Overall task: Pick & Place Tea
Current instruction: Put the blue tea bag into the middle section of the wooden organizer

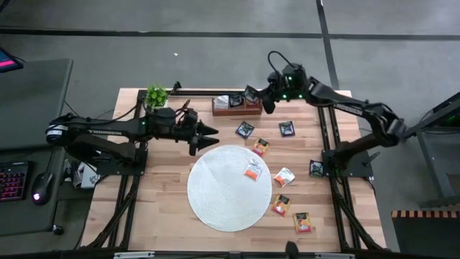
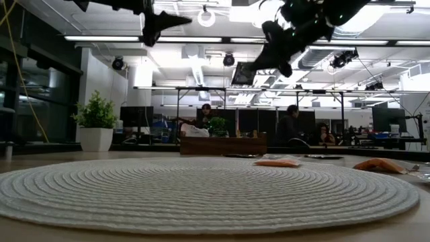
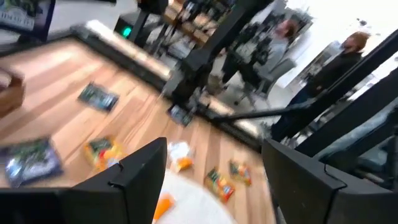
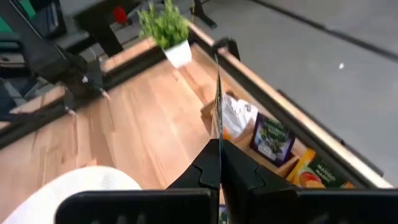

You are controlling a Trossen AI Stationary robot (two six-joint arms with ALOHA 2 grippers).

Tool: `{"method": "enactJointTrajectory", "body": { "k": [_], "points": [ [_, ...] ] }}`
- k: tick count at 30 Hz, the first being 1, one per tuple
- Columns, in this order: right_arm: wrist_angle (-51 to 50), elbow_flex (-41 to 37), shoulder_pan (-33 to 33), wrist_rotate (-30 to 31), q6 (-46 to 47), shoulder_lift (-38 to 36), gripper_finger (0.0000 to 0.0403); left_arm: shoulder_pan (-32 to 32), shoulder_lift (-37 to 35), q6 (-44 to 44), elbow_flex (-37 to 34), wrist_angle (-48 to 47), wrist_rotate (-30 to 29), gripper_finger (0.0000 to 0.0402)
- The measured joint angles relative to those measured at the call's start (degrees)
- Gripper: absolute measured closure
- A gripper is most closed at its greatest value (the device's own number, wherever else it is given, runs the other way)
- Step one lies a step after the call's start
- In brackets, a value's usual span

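Note:
My right gripper [image 1: 263, 96] is shut on a black tea sachet [image 1: 251, 93] in the air over the brown wooden tray [image 1: 233, 109] at the table's far edge. The tray holds a white sachet [image 4: 239, 115], a dark one [image 4: 272, 140] and an orange one [image 4: 314, 175]. More tea sachets lie flat on the table, black ones [image 1: 245, 129] [image 1: 287, 129] and orange ones [image 1: 260, 147] [image 1: 281, 205]. Another sachet [image 1: 252, 170] lies on the round white mat [image 1: 223, 198]. My left gripper [image 1: 210, 132] hangs open over the mat's far left rim, with nothing between its fingers [image 3: 140, 171]. My right gripper pinches the sachet by one edge [image 4: 217, 135] between its two fingertips. The fingers slant down from the table's right toward the tray. The sachet sticks out beyond the fingertips, seen edge-on in the right wrist view, and is lifted clear of the tray and the table.
A small potted plant [image 1: 157, 96] stands at the far left corner. A black sachet [image 1: 316, 167] lies by the right arm's frame. Bare wood shows left of the mat. People sit in the room beyond the table [image 2: 290, 124].

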Motion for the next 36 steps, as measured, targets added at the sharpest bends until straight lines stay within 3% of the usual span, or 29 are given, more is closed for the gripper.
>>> {"method": "enactJointTrajectory", "body": {
  "k": [9,22,36],
  "points": [
    [-0.27,7.68,-1.57,-3.47,-4.48,12.04,0.0403,0.00,-0.43,-0.98,0.01,-0.57,0.26,0.0143],
    [-18.46,31.45,-2.31,-4.37,-22.60,31.74,0.0403,0.00,-0.42,-1.25,0.02,-0.94,2.83,0.0143],
    [-15.37,26.87,-2.75,-4.33,-30.53,33.71,0.0403,0.00,-0.42,-2.09,0.03,-1.07,2.97,0.0143]
  ]
}}
